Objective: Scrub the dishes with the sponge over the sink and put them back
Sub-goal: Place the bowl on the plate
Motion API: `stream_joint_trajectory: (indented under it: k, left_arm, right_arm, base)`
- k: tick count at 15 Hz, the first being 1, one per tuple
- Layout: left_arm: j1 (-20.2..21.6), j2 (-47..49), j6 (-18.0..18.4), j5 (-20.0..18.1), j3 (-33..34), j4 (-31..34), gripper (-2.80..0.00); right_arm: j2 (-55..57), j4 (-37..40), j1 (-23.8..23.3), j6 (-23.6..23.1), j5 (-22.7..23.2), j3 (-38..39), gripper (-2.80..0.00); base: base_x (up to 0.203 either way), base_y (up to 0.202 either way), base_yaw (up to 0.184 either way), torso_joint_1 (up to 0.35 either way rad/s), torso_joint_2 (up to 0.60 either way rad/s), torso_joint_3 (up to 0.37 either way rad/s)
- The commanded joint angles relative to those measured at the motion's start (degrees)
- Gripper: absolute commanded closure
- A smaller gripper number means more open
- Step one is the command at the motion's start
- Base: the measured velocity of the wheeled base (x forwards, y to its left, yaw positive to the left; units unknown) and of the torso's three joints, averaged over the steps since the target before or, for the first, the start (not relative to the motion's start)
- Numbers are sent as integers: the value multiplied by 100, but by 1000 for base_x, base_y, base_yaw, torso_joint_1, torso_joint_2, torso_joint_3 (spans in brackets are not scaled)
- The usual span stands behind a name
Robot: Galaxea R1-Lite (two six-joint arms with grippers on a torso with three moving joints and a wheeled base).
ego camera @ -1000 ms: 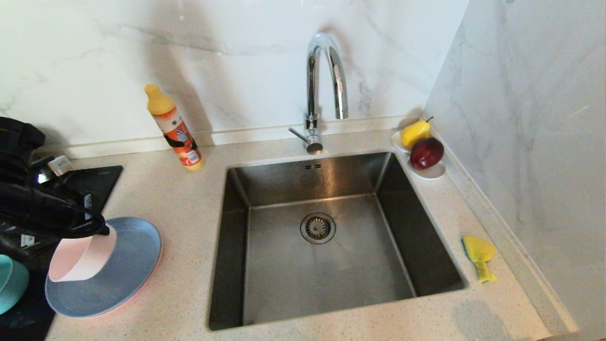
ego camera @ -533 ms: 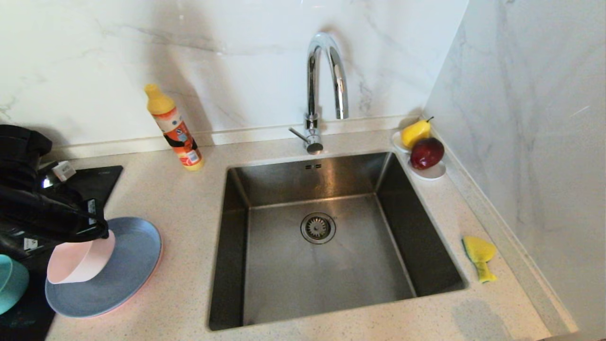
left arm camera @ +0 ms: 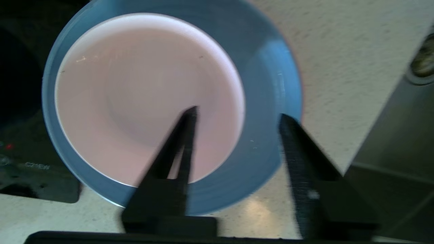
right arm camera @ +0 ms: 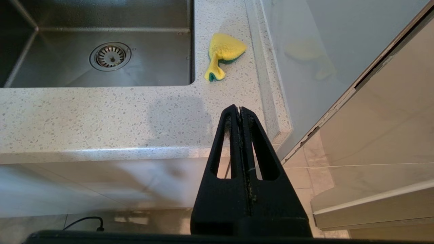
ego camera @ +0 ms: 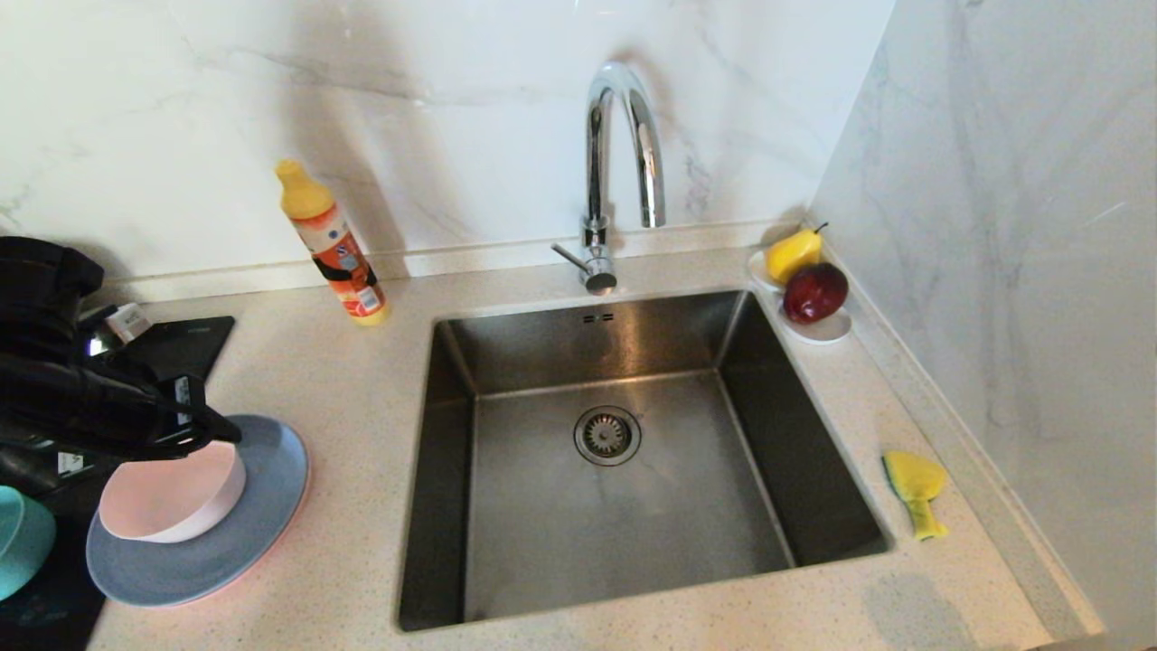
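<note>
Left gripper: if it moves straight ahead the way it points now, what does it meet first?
Probably the pale pink bowl resting on the grey-blue plate. The left gripper points down with open jaws astride the bowl's rim, though depth is unclear.

Walls: white marble-look panels with grey veining, at the back and on the right side.
Countertop: pale speckled stone, raised lip along both walls.
Cabinet: light, glossy front beneath the counter edge.
Floor: pale tiles; black cable lying on them.
Light: bright, soft shadows on the back wall.
</note>
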Motion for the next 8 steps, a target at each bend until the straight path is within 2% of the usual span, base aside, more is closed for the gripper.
stream_joint_trajectory:
  k: [1,3,4,6,8]
  left_arm:
    - [1,-210,-155,-37,-145,-94,-280]
    - [46,-347,-399,-6,-549,-112,-280]
    - [202,-350,-432,27,-746,3,0]
    - [568,-317,-437,93,-1176,526,0]
    - [1006,-262,-438,127,-1330,799,0]
  right_arm:
    - [7,-1,1,-3,4,0,0]
    - [7,-1,1,-3,4,0,0]
    - [7,-1,1,-3,4,0,0]
    - [7,-1,6,-3,4,0,0]
    - [7,-1,1,-3,4,0,0]
  base:
    - [0,0,0,0,0,0]
    - [0,0,0,0,0,0]
    - [0,0,0,0,0,0]
    - [0,0,0,0,0,0]
    - [0,0,0,0,0,0]
